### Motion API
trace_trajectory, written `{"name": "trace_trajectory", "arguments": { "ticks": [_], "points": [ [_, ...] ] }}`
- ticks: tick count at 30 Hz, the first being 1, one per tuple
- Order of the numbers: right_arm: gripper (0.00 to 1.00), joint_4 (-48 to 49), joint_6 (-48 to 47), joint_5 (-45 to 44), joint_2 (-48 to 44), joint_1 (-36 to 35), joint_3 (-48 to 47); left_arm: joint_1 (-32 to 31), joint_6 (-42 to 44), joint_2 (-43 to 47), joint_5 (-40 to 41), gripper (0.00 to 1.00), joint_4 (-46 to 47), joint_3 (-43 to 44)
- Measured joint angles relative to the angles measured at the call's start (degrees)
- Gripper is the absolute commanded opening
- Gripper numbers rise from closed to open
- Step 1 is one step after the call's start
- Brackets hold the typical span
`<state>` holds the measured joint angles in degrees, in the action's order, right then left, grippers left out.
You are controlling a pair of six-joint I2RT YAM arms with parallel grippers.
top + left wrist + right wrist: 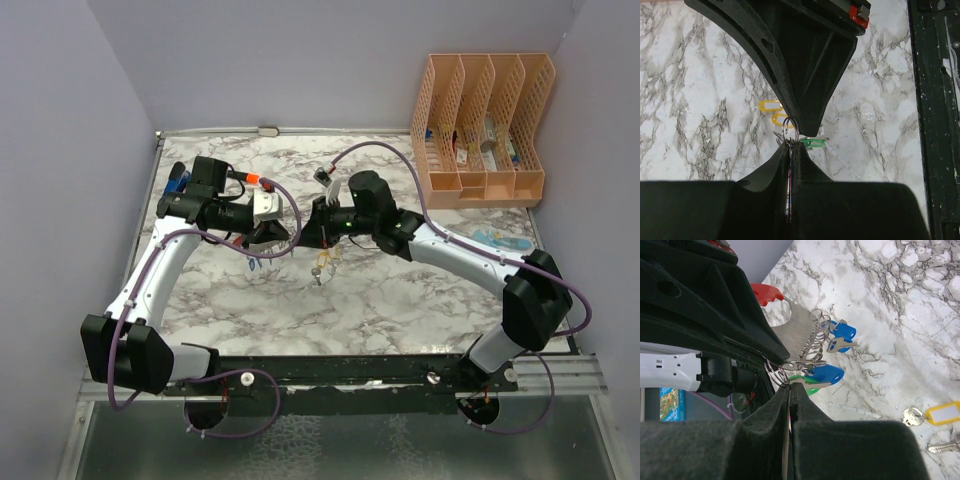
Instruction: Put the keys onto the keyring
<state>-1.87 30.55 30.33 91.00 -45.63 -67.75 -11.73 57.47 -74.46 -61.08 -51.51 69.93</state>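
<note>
Pinching with my left gripper [272,232], I hold the keyring [792,327] by its silver flat. The jaws are closed onto it, so my left wrist view shows it only as a thin edge between the pads. Its red end pokes out beyond my fingers, up off the table [400,300].

A row of small split rings hangs along the keyring's lower run, carrying the keys [829,374] already threaded: two with blue heads and a green one underneath. They crowd together right where both grippers meet.

My right gripper [790,392] is closed tight there too, nipping something thin at the edge of that bunch. I take it for a key's ring, but the pads hide exactly what.

Further right on the marble lie the loose keys [912,415], one beside a yellow tag [946,412], well apart from the keyring.

I judge the threading about midway, with one ring being worked on. Next I need to steady the left side while the right opens, backs off a little and closes again, then let go with the left.
</note>
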Motion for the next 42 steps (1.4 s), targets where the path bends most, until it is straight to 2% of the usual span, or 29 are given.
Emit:
{"name": "trace_trajectory", "arguments": {
  "ticks": [3, 5, 9, 17, 22, 29, 42],
  "points": [
    [0.18, 0.20, 0.28, -0.04, -0.02, 0.00, 0.13, 0.02, 0.09, 0.00, 0.00, 0.00, -0.02, 0.00],
    [0.25, -0.13, -0.07, -0.20, -0.22, 0.00, 0.13, 0.00, 0.11, 0.00, -0.50, 0.00, 0.04, 0.02],
    [0.32, -2.40, -1.64, -0.79, -1.20, -0.02, 0.15, -0.02, 0.13, 0.00, -1.68, 0.00, 0.39, 0.04],
    [0.30, -10.58, -7.39, -4.83, -7.58, -0.02, 0.13, -0.02, 0.24, 0.00, -2.75, 0.00, 0.57, 0.04],
    [0.30, -11.04, -11.78, -5.33, -11.58, 0.00, -0.44, -0.02, 0.81, 0.00, -3.78, 0.00, 0.52, 0.04],
    [0.29, -8.37, -17.81, -2.49, -10.88, 0.00, -0.98, -0.04, 1.16, 0.00, -4.50, 0.00, 0.48, 0.02],
    [0.28, -4.63, -21.49, 1.09, -5.68, 0.00, -1.42, -0.04, 1.16, 0.00, -5.53, 0.00, 0.46, 0.02]
  ]
}}
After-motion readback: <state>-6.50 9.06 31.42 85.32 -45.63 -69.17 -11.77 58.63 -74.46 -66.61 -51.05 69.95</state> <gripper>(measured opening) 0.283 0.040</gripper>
